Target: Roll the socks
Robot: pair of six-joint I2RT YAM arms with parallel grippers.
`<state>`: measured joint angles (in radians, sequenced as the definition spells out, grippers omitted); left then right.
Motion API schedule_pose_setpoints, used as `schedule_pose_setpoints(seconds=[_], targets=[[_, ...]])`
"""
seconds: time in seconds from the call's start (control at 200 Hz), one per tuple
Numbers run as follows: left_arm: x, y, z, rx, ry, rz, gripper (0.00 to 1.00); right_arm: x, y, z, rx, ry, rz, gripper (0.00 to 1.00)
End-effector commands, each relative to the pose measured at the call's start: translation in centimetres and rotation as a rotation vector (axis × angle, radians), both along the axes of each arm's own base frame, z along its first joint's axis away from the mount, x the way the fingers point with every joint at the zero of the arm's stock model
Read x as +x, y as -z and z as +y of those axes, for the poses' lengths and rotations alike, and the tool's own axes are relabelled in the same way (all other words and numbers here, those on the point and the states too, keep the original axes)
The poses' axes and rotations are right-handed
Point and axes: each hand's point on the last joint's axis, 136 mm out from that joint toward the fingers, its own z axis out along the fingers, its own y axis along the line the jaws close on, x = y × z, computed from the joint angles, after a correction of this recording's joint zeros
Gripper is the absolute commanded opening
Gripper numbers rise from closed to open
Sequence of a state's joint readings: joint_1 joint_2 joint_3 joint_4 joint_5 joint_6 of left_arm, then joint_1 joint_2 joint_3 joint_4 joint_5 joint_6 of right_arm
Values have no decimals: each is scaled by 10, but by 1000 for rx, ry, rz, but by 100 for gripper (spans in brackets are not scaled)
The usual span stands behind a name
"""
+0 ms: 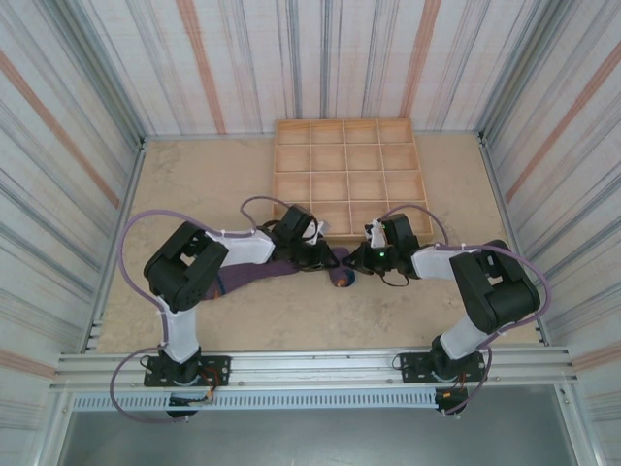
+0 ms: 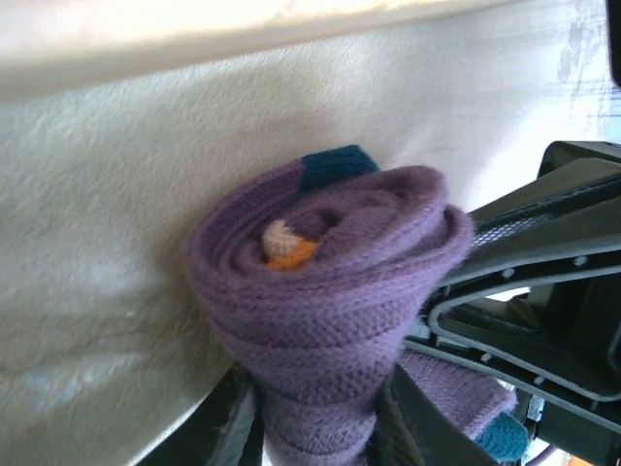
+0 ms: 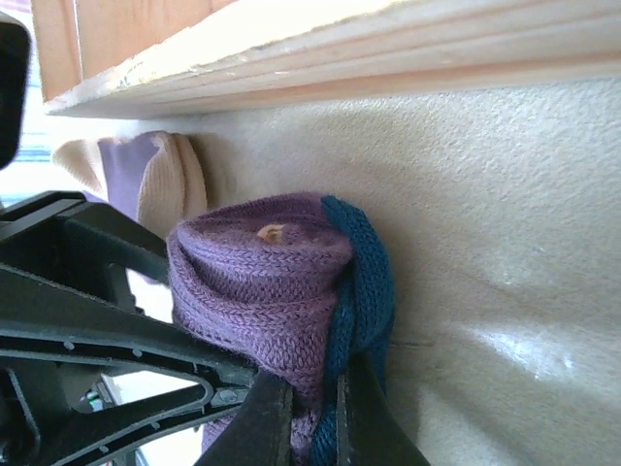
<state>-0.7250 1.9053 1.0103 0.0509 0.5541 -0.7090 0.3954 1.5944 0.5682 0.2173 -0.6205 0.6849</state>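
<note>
The socks (image 1: pixel 262 275) lie as a purple strip on the table, a separate sock wound into a roll (image 1: pixel 342 278) off their right end. In the left wrist view the roll (image 2: pixel 325 282) shows a peach and orange core and a teal patch. My left gripper (image 2: pixel 315 413) is opening around its lower part, a finger on each side. In the right wrist view my right gripper (image 3: pixel 309 417) is shut on the roll's (image 3: pixel 262 282) teal and purple outer layer. Both grippers (image 1: pixel 315 254) (image 1: pixel 357 260) meet at the roll, just in front of the tray.
A wooden tray of square compartments (image 1: pixel 275 175) stands at the back centre, its front edge (image 3: pixel 340 58) close behind the roll. A peach sock end (image 3: pixel 170 180) lies by that edge. Striped walls enclose the table on three sides.
</note>
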Motion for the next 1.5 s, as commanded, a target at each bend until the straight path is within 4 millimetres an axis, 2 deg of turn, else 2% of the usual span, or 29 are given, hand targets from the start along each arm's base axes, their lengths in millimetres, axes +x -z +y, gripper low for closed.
schedule_pose_setpoints(seconds=[0.0, 0.115, 0.195, 0.266, 0.331, 0.361, 0.386, 0.451, 0.641, 0.917, 1.042, 1.162, 1.348, 1.493], targets=[[-25, 45, 35, 156, -72, 136, 42, -42, 41, -21, -140, 24, 182, 0], [-25, 39, 36, 151, -87, 131, 50, -39, 32, -23, -145, 31, 154, 0], [-22, 32, 39, 159, -105, 110, 65, -37, 24, -25, -147, 38, 130, 0], [-20, 25, 41, 161, -114, 93, 74, -35, 17, -27, -145, 45, 114, 0], [-17, 16, 40, 154, -116, 76, 77, -33, 11, -30, -145, 53, 97, 0], [-17, 12, 40, 153, -117, 69, 81, -33, 8, -31, -145, 55, 91, 0], [-16, 9, 40, 154, -120, 64, 92, -32, 5, -32, -147, 57, 84, 0], [-13, 1, 39, 149, -122, 47, 98, -30, -1, -35, -150, 60, 73, 0], [-8, -24, 39, 163, -120, -15, 99, -21, -24, -43, -150, 77, 33, 0], [-2, -68, 43, 209, -105, -209, 99, -5, -59, -58, -166, 103, -24, 0], [1, -83, 52, 258, -82, -278, 99, 7, -76, -72, -181, 125, -55, 0], [1, -88, 82, 446, -80, -299, 99, 23, -94, -91, -201, 166, -89, 0], [5, -107, 105, 358, -163, -342, 99, 54, -118, -117, -253, 211, -131, 0], [6, -114, 123, 418, -145, -355, 99, 77, -121, -126, -316, 199, -147, 0]])
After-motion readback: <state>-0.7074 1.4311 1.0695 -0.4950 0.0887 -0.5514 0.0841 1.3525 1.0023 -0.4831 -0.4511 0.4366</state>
